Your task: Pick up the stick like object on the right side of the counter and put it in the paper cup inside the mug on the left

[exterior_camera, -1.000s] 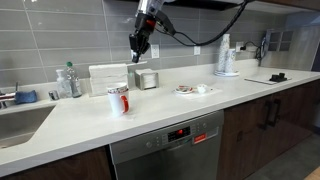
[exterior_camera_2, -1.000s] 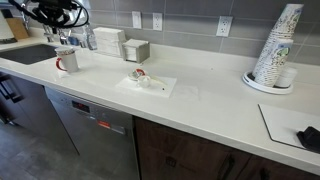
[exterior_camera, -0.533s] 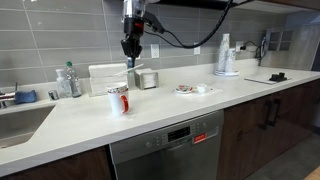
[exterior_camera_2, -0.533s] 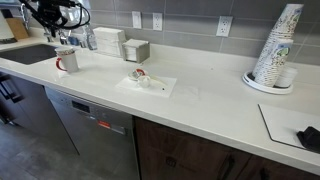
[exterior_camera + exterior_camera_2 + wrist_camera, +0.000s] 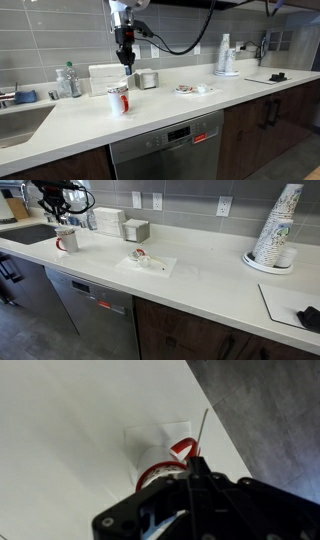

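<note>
The white mug with red markings (image 5: 118,99) stands on the pale counter (image 5: 160,110); it also shows in an exterior view (image 5: 67,240). My gripper (image 5: 125,58) hangs above and slightly behind the mug, and it shows over the mug in an exterior view (image 5: 60,204). In the wrist view the gripper (image 5: 197,462) is shut on a thin stick (image 5: 203,430) that points past the mug (image 5: 160,470). The mug's red rim and handle show just beyond the fingertips. The paper cup inside the mug can be made out.
A white boxy container (image 5: 105,78) and a small metal holder (image 5: 148,79) stand at the wall behind the mug. A clear bottle (image 5: 68,80) and a sink (image 5: 15,122) are further along. A napkin with items (image 5: 145,260) and a stack of paper cups (image 5: 277,225) lie the other way.
My gripper has come down with the stick towards the mug, moving only a little sideways. The mug has not moved.
</note>
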